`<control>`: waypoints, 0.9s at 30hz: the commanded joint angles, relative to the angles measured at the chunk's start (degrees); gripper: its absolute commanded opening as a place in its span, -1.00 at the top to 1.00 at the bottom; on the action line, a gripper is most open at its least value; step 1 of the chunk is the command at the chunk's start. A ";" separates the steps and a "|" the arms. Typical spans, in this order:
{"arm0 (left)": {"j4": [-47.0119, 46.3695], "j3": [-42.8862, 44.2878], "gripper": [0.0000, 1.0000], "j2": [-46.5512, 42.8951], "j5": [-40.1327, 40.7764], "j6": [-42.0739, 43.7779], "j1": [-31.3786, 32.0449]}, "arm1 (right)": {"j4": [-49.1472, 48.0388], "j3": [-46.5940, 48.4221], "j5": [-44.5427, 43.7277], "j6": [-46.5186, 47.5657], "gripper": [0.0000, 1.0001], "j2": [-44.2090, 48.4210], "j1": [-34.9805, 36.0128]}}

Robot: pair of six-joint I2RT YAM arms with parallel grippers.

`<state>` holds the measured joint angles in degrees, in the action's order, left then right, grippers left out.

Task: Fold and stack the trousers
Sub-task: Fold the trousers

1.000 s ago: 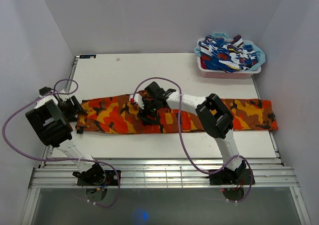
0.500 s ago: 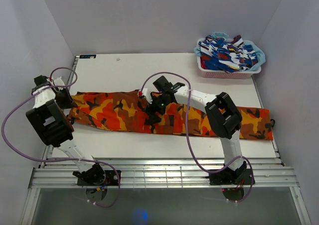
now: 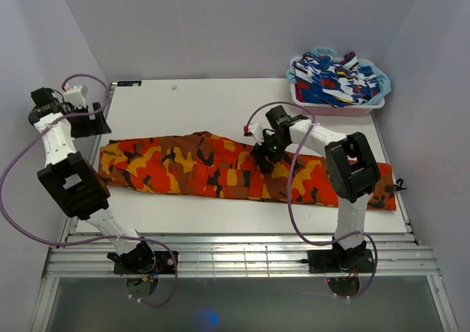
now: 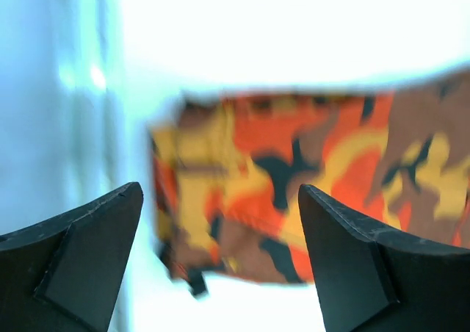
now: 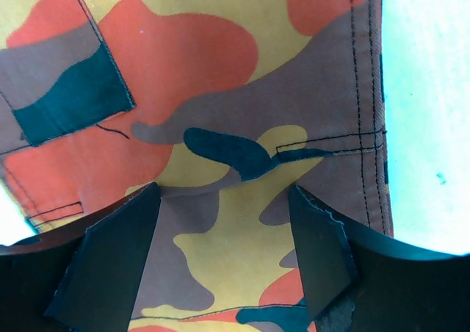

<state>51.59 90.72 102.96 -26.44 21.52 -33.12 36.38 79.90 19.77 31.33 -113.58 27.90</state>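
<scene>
While the trousers (image 3: pixel 183 167) lie stretched across the white surface (image 3: pixel 183 104) between pale walls (image 3: pixel 242 23), the left jaws gape empty near their left end and the right jaws stand open over the cloth.

Bare table (image 3: pixel 205 104) lies beyond the trousers (image 3: pixel 183 167); a basket (image 3: pixel 334 110) fills its far-right corner.

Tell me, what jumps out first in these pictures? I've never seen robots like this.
The blazing orange, red and yellow camouflage trousers, stretched nearly across the white table, grab the eye first. The right pincer hangs open over the fabric near its middle, while the left pincer is open near the left end, holding nothing. At the far right corner sits a pink basket heaped with blue-and-white clothes.
</scene>
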 commanded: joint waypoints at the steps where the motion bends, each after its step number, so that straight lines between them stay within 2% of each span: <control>1: -2.89 10.16 -0.96 3.37 -1.52 -1.82 2.18 | 3.09 -7.80 -4.82 2.41 -0.53 -1.29 1.28; 3: -4.04 13.94 -0.93 9.06 0.32 -4.10 3.50 | 2.56 -9.49 -5.27 2.94 -0.51 -1.03 1.11; 7: -0.27 22.03 -0.68 19.63 4.72 -8.24 4.03 | 1.68 -11.43 -6.41 3.38 -0.51 -0.33 0.93; 13: -1.84 18.46 -0.75 22.81 9.46 -9.66 5.26 | 1.76 -12.05 -6.85 4.09 -0.51 -0.41 0.84; 15: -2.90 16.61 -0.71 22.64 9.82 -9.30 5.88 | 1.85 -12.57 -7.11 4.35 -0.50 -0.59 0.84; 18: -3.34 14.05 -0.40 22.55 7.81 -9.13 6.14 | 1.76 -13.19 -7.90 4.97 -0.50 -0.85 0.84; 19: -3.43 13.87 -0.09 22.64 7.54 -9.21 6.14 | 1.76 -13.62 -8.08 5.14 -0.50 -0.77 0.75; 22: -5.01 14.31 0.46 22.90 7.10 -9.91 6.05 | 1.76 -14.77 -8.69 5.76 -0.48 -0.59 0.75; 23: -5.88 15.62 0.92 23.08 7.45 -10.53 6.05 | 1.68 -15.12 -8.87 6.02 -0.48 -0.50 0.66; 24: -6.76 16.85 1.00 23.25 8.23 -10.97 5.97 | 1.59 -15.38 -9.22 6.20 -0.47 -0.42 0.58; 27: -9.13 21.32 1.00 23.78 8.85 -11.06 5.88 | 1.59 -16.35 -9.84 6.81 -0.46 0.02 0.31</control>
<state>46.98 106.69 129.03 -18.17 11.31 -26.89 26.70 69.54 15.84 38.39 -108.05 29.04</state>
